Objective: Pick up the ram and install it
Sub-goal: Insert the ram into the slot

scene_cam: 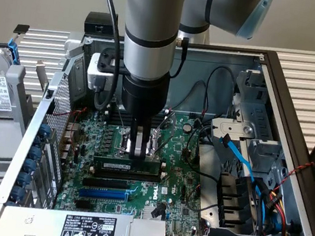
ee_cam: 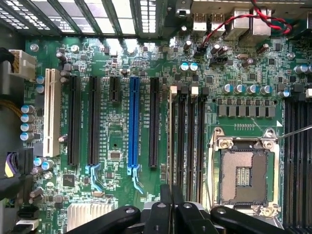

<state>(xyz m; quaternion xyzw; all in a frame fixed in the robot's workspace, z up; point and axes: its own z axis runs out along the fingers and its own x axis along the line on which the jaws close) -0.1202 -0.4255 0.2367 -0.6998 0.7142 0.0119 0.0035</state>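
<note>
Gripper pinches white-labelled ram.

ram | green stick, white label | standing on edge | along black slot

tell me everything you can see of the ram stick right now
The ram is a long, narrow, flat dark green board with a small white label on its side. It stands on edge, level, at the black memory slots beside the CPU socket; whether it is fully seated cannot be told. The gripper is closed on its top edge near the middle.
</note>
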